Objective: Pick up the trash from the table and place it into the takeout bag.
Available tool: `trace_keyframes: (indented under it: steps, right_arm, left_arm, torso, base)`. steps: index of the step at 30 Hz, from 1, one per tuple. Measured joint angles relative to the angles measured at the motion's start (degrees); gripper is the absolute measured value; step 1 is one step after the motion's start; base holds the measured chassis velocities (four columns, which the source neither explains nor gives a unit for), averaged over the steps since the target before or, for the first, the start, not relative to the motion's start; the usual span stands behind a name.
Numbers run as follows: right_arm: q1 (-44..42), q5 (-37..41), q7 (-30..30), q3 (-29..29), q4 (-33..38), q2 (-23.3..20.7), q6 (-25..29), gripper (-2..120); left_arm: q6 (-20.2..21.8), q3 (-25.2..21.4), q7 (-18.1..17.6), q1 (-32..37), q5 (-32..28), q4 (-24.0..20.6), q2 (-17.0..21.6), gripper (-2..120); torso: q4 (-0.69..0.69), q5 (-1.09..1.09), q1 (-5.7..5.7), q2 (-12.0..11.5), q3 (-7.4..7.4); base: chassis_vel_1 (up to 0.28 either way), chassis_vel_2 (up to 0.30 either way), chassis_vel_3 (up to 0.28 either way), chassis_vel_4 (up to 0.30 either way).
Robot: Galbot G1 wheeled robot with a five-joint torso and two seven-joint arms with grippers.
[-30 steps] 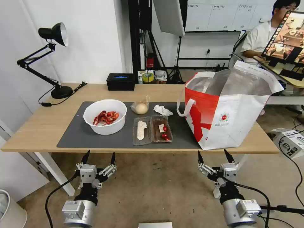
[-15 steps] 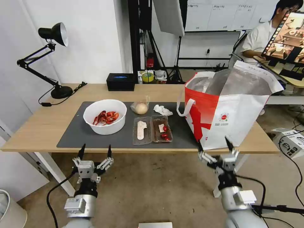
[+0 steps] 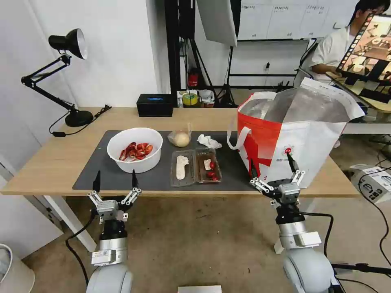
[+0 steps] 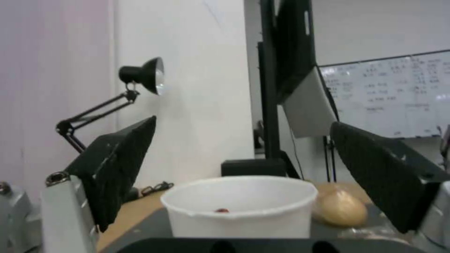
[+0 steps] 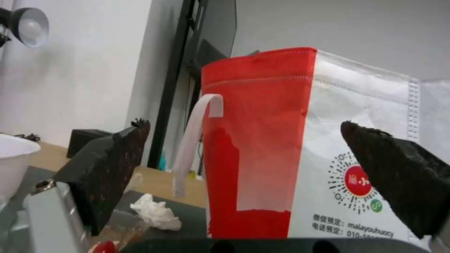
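Step in hand: approach. Nothing picked up; all the trash lies on the table (image 3: 53, 162), none in the bag.

Left gripper (image 3: 114, 179): mine, at the near table edge, in front of the bowl (image 3: 135, 149). Jaws spread wide, holding nothing. From the left wrist view I look level at the bowl's white wall (image 4: 244, 207), the bun (image 4: 341, 209) just beside it.

Right gripper (image 3: 271, 167): mine, at the near edge, in front of the bag's (image 3: 301, 134) lower front face. Jaws wide apart, empty. The right wrist view faces the bag's red corner (image 5: 253, 140) and white handle loop (image 5: 194, 140), with the tissue (image 5: 156, 212) low on the mat.

Trash, where it lies: all on the dark mat (image 3: 97, 173). Bowl with red shells at the left. Bun in a clear bag (image 3: 180, 138) behind the open plastic tray (image 3: 196, 165). Tray holds a few small tomatoes in its right half. Crumpled tissue (image 3: 209, 141) between bun and bag, apart from both.

Bag: upright at the right end of the table, mouth open, foil lining showing, taller than everything else but the lamp.

Other things: desk lamp (image 3: 61, 77) and black box (image 3: 154, 105) at the back, not trash.

Next move, my judgement: a gripper must reach over the mat. Tissue and tray sit nearest my right side and the bag. The drop calls for a high lift over the bag's rim.

Risk, my guess: the open tray may spill tomatoes if tilted.
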Motion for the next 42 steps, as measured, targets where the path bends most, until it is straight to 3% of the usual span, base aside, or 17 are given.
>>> trace_keyframes:
  steps: [15, 22, 30, 32, 33, 35, 41, 42]
  right_arm:
    - [-0.2, 1.1, -0.2, -0.1, 0.8, 0.2, -0.1, 100]
    - [-0.5, 1.6, -0.3, 0.0, 1.5, 0.2, -0.2, 100]
    - [-1.3, 2.1, -0.5, 0.4, 1.9, 0.1, -0.3, 100]
    - [-1.7, 2.1, -0.5, 0.5, 1.9, 0.1, -0.3, 100]
    - [-1.7, 2.1, -0.5, 0.5, 1.9, 0.1, -0.3, 100]
    - [-2.0, 2.1, -0.5, 0.6, 1.9, 0.1, -0.3, 100]
    - [-2.4, 1.9, -0.6, 0.8, 2.1, 0.1, -0.3, 100]
    - [-2.7, 1.8, -0.6, 1.1, 2.1, 0.1, -0.4, 100]
  left_arm:
    - [-0.4, -0.3, 2.2, 0.9, -0.5, -1.1, 0.7, 100]
    - [2.2, 0.7, 3.5, 0.9, -6.7, -2.9, 2.3, 100]
    - [7.5, 5.2, 5.8, 0.2, -20.1, -4.4, 6.8, 100]
    - [11.7, 8.5, 6.0, -0.3, -29.3, -5.9, 9.7, 100]
    - [11.7, 8.5, 6.0, -0.3, -29.3, -5.9, 9.7, 100]
    - [14.9, 10.6, 5.9, -0.9, -35.0, -7.0, 11.9, 100]
    - [20.5, 14.7, 3.6, -3.2, -43.8, -9.1, 14.9, 100]
    - [23.4, 17.0, 1.6, -4.5, -48.3, -10.3, 15.8, 100]
  torso:
    - [0.0, 0.01, -0.01, 0.0, -0.01]
    - [0.0, 0.01, -0.01, 0.0, -0.01]
    - [0.0, 0.0, -0.01, 0.0, -0.01]
    - [0.0, 0.0, -0.01, 0.0, -0.01]
    - [0.0, 0.0, -0.01, 0.0, -0.01]
    - [0.0, 0.01, -0.01, 0.0, -0.01]
    - [0.0, 0.01, -0.01, 0.0, -0.01]
    - [0.0, 0.01, -0.01, 0.0, -0.01]
  base:
    - [0.0, 0.0, 0.0, 0.0]
    - [0.0, 0.0, 0.0, 0.0]
    - [0.0, 0.0, 0.0, 0.0]
    - [0.0, 0.0, 0.0, 0.0]
    - [0.0, 0.0, 0.0, 0.0]
    - [0.0, 0.0, 0.0, 0.0]
    - [0.0, 0.0, 0.0, 0.0]
    - [0.0, 0.0, 0.0, 0.0]
